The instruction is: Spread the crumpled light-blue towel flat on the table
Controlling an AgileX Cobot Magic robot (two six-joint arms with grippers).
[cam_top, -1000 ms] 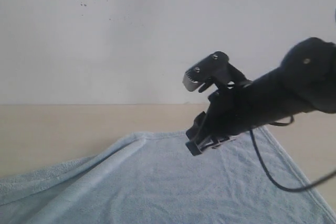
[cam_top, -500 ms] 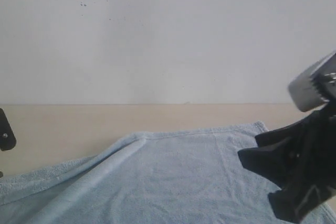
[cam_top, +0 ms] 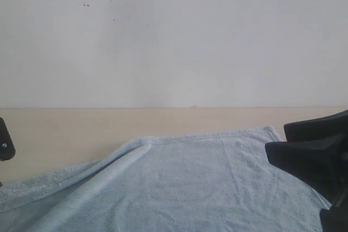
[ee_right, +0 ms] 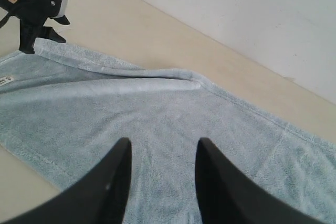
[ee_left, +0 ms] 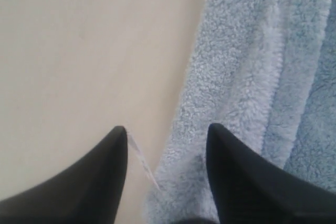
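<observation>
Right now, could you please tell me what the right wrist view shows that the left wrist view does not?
Only the right wrist view: the wall, the left gripper by the towel edge, a long fold, a white label and most of the cloth. Only the left wrist view: the pile close up and a thin white strip at the hem. Both: towel on table, framed by open, empty fingers.

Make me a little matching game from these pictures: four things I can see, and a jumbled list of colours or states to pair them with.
Things:
1 towel
2 table
3 wall
4 left gripper

Colours or states:
A beige
B black, open
C light blue
D white

Pairs: 1-C, 2-A, 3-D, 4-B
</observation>
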